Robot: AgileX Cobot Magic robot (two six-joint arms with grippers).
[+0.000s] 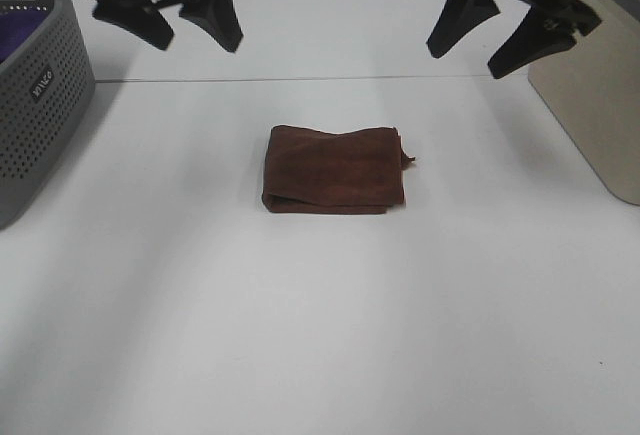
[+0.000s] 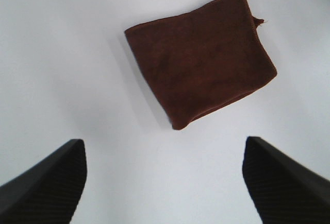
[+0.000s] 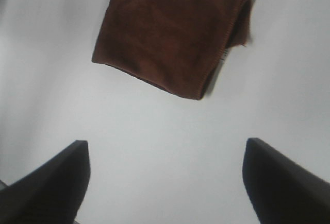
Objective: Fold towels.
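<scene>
The dark reddish-brown towel [image 1: 335, 169] lies folded into a small rectangle in the middle of the white table. It also shows in the left wrist view [image 2: 201, 56] and the right wrist view [image 3: 167, 31]. My left gripper [image 1: 183, 23] hangs open and empty above the table's far left, apart from the towel. My right gripper [image 1: 478, 43] hangs open and empty above the far right, also apart from it. A small corner sticks out at the towel's right edge.
A grey perforated basket [image 1: 35, 95] with purple cloth inside stands at the left edge. A beige block [image 1: 595, 95] sits at the right edge. The white table [image 1: 320, 335] stretches toward the front.
</scene>
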